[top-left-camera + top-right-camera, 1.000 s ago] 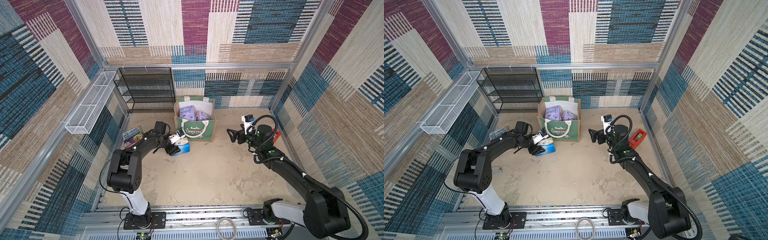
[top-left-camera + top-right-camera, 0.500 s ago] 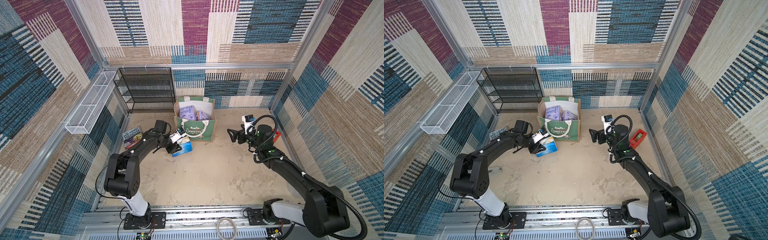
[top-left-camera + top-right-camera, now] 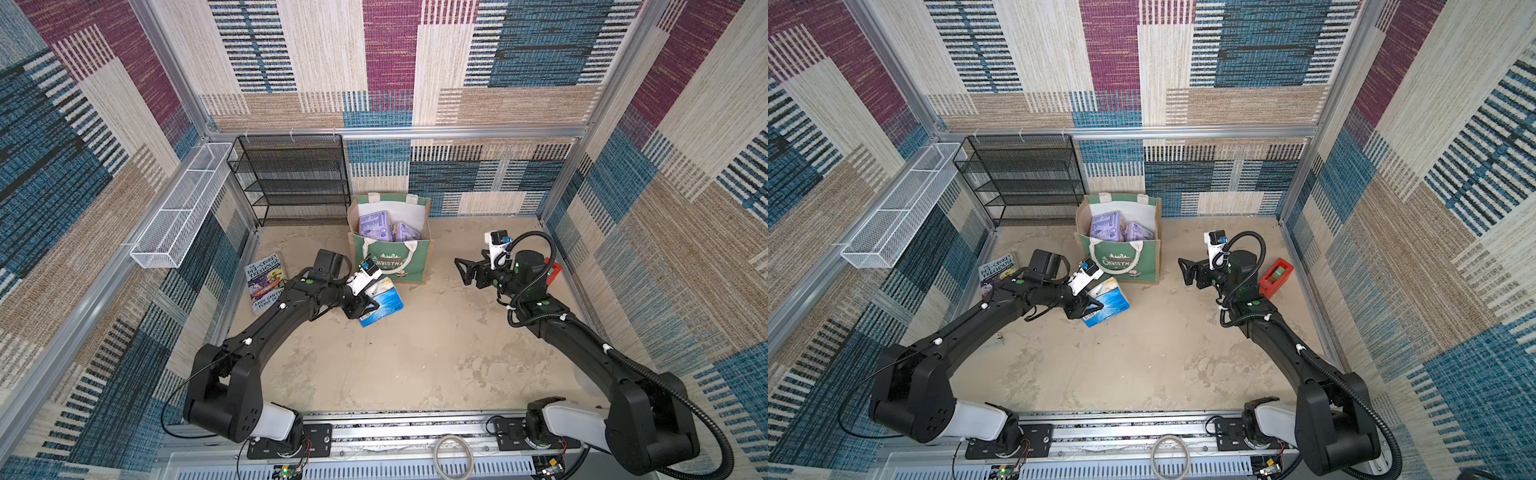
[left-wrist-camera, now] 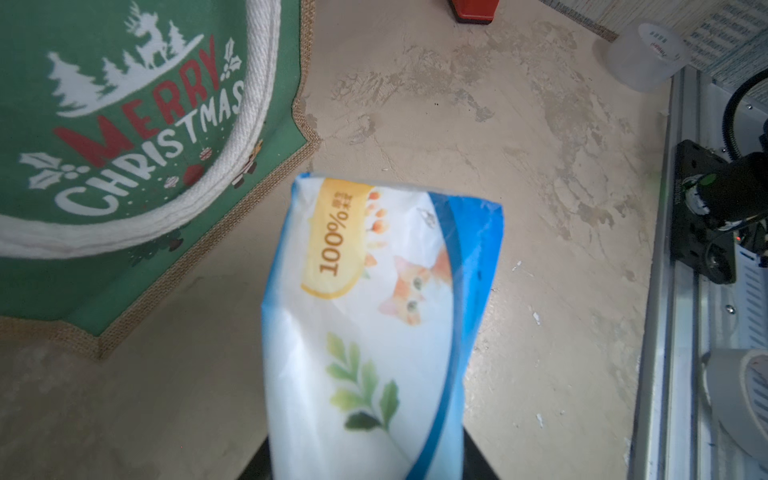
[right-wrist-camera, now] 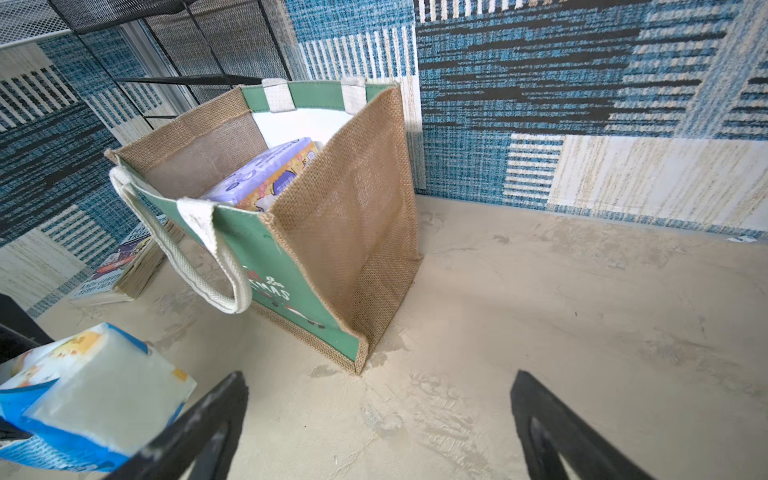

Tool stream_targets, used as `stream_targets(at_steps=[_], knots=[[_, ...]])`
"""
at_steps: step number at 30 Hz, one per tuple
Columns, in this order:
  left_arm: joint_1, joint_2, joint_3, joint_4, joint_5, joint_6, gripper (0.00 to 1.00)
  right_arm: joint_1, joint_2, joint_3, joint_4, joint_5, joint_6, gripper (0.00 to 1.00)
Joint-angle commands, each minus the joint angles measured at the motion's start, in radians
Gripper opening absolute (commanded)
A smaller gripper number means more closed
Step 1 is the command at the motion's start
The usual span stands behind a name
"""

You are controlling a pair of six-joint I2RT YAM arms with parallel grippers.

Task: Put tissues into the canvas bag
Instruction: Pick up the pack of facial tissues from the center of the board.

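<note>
1. The left gripper (image 3: 366,308) is clamping the near end of the blue-white tissue pack (image 3: 384,301), with one jaw pressing on each side
2. In the left wrist view, the pack (image 4: 374,324) is sticking out from between the dark fingers (image 4: 478,461), showing its cat and leaf print
3. The pack is sitting tilted, just near and left of the canvas bag (image 3: 390,259) and not touching it; I cannot tell whether it is resting on the floor
4. The bag is standing upright and open at the far middle of the floor, with its green front facing near and a white handle (image 5: 199,266) drooping over that front
5. Two lavender tissue packs (image 3: 374,224) (image 3: 405,230) are standing inside the bag, side by side
6. The right gripper (image 5: 379,376) is hovering empty with its jaws spread wide, right of the bag and well apart from it, and pointing toward it
7. A book (image 3: 266,282) is lying flat at the left, beside the left arm, and a black rack (image 3: 291,178) is standing against the far wall, left of the bag
</note>
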Motion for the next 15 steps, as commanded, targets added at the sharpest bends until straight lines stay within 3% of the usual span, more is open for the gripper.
stream_targets(at_steps=[1,8,15], knots=[[-0.011,-0.059,-0.033,0.099,0.018,-0.146,0.46,-0.001,-0.003,0.007,0.040,-0.015,0.015,0.99],[-0.017,-0.217,-0.110,0.312,0.071,-0.354,0.43,-0.002,-0.010,0.015,0.038,-0.017,0.022,0.99],[-0.018,-0.258,-0.079,0.481,0.089,-0.550,0.43,-0.001,-0.001,0.030,0.042,-0.030,0.046,0.99]])
